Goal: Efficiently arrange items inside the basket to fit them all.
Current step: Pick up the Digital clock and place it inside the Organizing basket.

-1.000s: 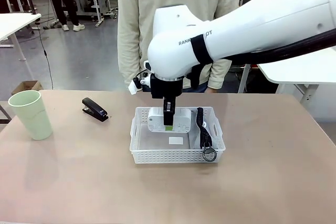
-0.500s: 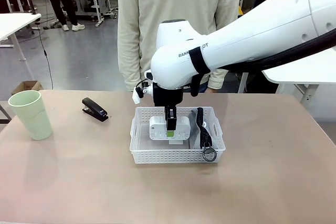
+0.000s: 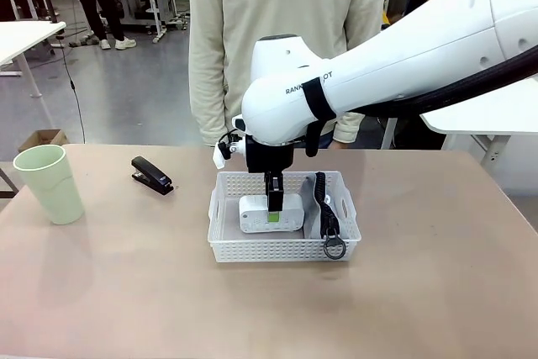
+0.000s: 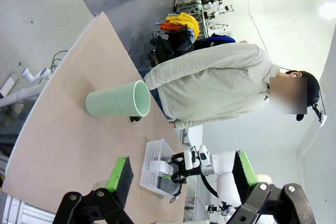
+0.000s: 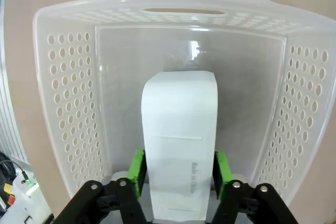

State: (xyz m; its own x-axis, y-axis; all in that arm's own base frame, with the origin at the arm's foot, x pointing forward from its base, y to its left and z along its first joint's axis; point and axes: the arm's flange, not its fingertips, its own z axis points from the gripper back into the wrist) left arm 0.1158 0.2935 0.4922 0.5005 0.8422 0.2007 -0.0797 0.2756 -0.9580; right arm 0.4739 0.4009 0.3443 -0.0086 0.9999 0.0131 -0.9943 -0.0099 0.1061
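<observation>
Our right tool (image 3: 272, 218) is clenching the white boxy device (image 3: 290, 213) inside the white mesh plastic basket (image 3: 277, 251) on the tan table (image 3: 126, 292).

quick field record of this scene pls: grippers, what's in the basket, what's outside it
right gripper: shut on white device, low inside the basket
left gripper: open, holding nothing
in basket: white device; grey pouch along its right wall
outside basket: black stapler and green cup on the table to its left, cup upright
person: standing at the far side
</observation>
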